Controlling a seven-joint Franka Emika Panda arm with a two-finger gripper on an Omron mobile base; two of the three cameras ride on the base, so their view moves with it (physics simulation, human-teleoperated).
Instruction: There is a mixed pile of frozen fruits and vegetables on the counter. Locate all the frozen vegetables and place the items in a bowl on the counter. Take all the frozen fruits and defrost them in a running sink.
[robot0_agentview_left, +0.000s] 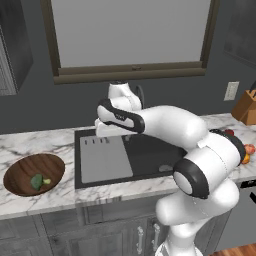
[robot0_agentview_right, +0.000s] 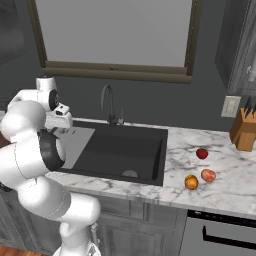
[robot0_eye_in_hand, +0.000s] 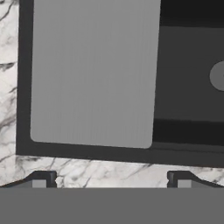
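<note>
Left base view, working leftward to rightward: the bowl (robot0_agentview_left: 34, 174) sits on the worktop (robot0_agentview_left: 45, 142) well to the left of the gripper (robot0_eye_in_hand: 112, 179), already holding a dark green lump (robot0_agentview_left: 36, 181) and a tiny yellow-green piece (robot0_agentview_left: 46, 181). The gripper hangs empty, jaws spread wide, over the pale ribbed panel (robot0_eye_in_hand: 94, 72) at the left end of the sink (robot0_agentview_right: 117, 150). Far to its right, beyond the basin, lie a bright red round item (robot0_agentview_right: 202, 153), a pinkish one (robot0_agentview_right: 208, 175) and an orange one (robot0_agentview_right: 191, 182), each apart from the others. Judgement: the red item appears to be the remaining vegetable. Recommend crossing high over the basin, descending squarely on it, and closing gently, since a round item may roll towards its neighbours.
</note>
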